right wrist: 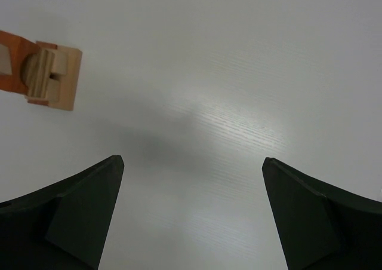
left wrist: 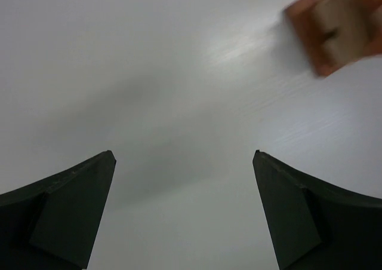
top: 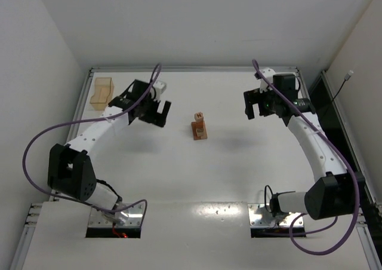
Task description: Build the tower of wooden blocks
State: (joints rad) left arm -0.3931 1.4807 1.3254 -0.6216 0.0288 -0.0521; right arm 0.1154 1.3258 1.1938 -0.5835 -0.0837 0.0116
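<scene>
White table (top: 197, 180), wood block tower (top: 199, 126) at centre, left gripper (top: 157, 113) at nine o'clock, right gripper (top: 255, 109) at three, both fingers spread apart.

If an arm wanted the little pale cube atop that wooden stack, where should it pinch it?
Probably from straight above, pinching two opposite flat side faces of the light tan wooden cube. It sits topmost on the reddish-brown blocks, so its sides are free; a sideways approach might topple them.

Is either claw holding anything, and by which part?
Nothing is held. The left claw and right claw are both open, apart from the wood block tower.
</scene>
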